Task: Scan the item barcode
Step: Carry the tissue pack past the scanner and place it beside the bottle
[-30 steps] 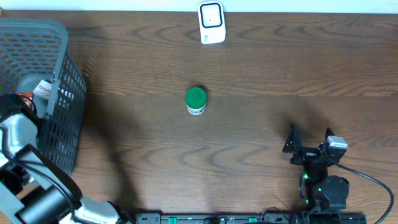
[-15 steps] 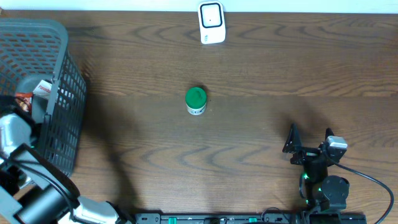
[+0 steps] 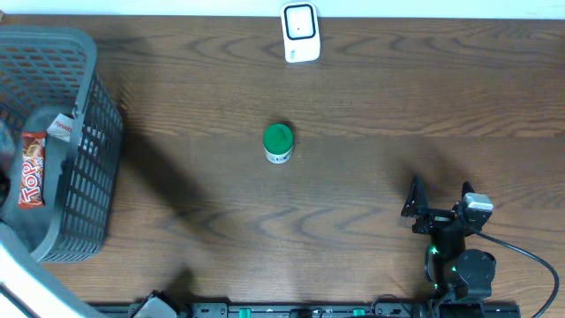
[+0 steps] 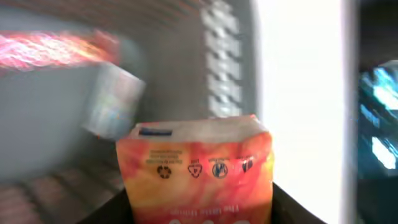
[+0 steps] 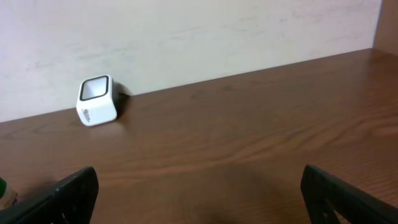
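Orange packet [image 4: 196, 165] is now clamped in my left tool [image 4: 199, 214], which has closed on it and swung up out of the basket [image 3: 93, 141]. I judge the pick done. Next comes the carry to the scanner [image 3: 300, 33]. My right tool [image 5: 205, 199] idles wide open.

Basket [image 3: 88, 132] is sitting at the left edge of the desk [image 3: 397, 88], with a bar [image 3: 31, 168] lying inside it. Canister [image 3: 278, 143] is standing upright mid-desk, well apart from the basket. Scanner [image 3: 300, 33] is standing at the far edge, behind the canister and slightly to its right. Right fingers [image 3: 412, 199] are sitting near the front right corner. Packet [image 4: 199, 168] is sitting upright between the left fingers [image 4: 298, 214].
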`<state>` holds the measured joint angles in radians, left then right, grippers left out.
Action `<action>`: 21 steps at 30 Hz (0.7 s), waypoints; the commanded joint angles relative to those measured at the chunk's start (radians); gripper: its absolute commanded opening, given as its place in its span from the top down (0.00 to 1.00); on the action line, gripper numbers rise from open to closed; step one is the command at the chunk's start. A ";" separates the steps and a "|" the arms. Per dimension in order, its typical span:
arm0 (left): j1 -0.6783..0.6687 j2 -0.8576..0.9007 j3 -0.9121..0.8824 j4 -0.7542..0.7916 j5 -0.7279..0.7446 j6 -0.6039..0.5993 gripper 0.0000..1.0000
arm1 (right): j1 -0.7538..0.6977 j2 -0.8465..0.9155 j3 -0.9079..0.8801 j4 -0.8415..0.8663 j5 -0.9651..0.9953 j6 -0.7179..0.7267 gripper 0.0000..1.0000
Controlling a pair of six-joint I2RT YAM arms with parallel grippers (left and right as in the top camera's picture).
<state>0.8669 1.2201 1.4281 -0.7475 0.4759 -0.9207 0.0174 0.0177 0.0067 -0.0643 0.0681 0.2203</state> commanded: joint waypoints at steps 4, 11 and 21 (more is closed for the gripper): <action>-0.255 -0.146 0.011 -0.014 0.187 -0.042 0.49 | 0.005 -0.005 -0.001 -0.003 0.009 0.011 0.01; -0.664 -0.142 -0.008 -0.168 -0.190 -0.133 0.49 | 0.005 -0.005 -0.001 -0.004 0.009 0.011 0.01; -1.139 0.085 -0.069 -0.187 -0.657 -0.306 0.49 | 0.005 -0.005 -0.001 -0.003 0.009 0.011 0.01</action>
<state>-0.2001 1.2232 1.3766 -0.9314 0.0257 -1.1309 0.0174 0.0177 0.0067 -0.0647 0.0681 0.2203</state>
